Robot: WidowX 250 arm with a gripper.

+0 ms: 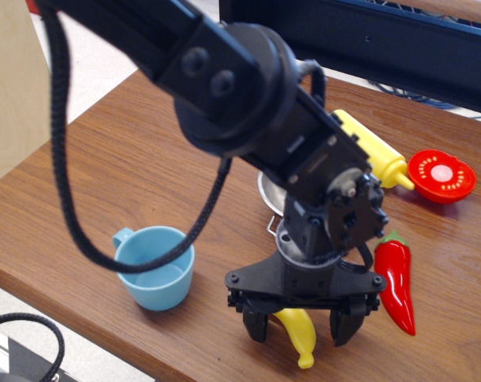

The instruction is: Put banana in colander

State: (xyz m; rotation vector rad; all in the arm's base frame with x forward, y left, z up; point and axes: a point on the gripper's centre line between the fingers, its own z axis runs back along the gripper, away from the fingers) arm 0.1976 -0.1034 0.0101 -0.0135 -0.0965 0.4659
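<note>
The yellow toy banana point(298, 336) lies on the wooden table point(137, 171) near its front edge. My gripper point(301, 328) is open and lowered over the banana, one finger on each side of its middle. Only the banana's lower half shows between the fingers; whether the fingers touch it cannot be told. The steel colander point(268, 189) stands behind my arm, and only a sliver of its rim and a wire handle shows.
A light blue cup point(155, 267) stands left of my gripper. A red pepper point(395, 282) lies just right of it. A yellow squeeze bottle point(373, 151) and a red tomato half point(440, 175) sit at the back right. The table's front edge runs just below the banana.
</note>
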